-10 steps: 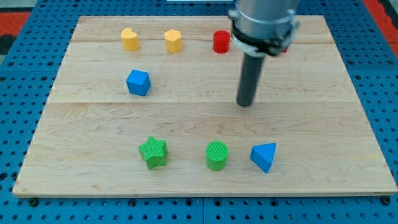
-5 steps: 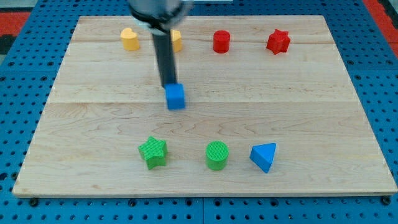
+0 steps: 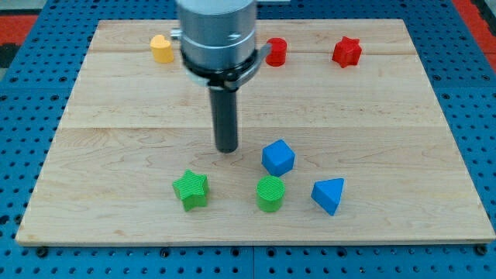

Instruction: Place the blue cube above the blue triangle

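Observation:
The blue cube [image 3: 278, 157] sits on the wooden board [image 3: 387, 124], just above and right of the green cylinder [image 3: 270, 193]. The blue triangle [image 3: 329, 194] lies lower right of the cube, a short gap away. My tip [image 3: 226, 149] rests on the board to the left of the blue cube, apart from it, and above the green star [image 3: 191, 189].
A yellow block [image 3: 161, 48] stands at the top left. A red cylinder [image 3: 277, 51] and a red star [image 3: 346, 52] stand along the top. The arm's body hides the area where another yellow block stood earlier.
The blue cube has moved from the upper left down and to the right, close to the blue triangle. My tip swung left behind the cube, then followed it down and right.

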Robot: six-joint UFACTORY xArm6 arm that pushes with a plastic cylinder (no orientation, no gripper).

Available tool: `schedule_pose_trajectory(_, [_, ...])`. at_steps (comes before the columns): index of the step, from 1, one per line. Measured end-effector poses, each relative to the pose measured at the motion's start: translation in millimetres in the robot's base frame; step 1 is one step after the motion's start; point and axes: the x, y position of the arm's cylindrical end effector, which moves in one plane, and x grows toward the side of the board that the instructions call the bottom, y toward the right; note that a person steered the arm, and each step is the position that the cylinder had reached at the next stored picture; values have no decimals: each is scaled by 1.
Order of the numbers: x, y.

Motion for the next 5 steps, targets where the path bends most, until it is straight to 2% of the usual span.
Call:
schedule_pose_trajectory(1, [11,12])
schedule_pose_trajectory(3, [25,110])
schedule_pose_trajectory(4, [20,117])
schedule_pose_trajectory(5, [12,74])
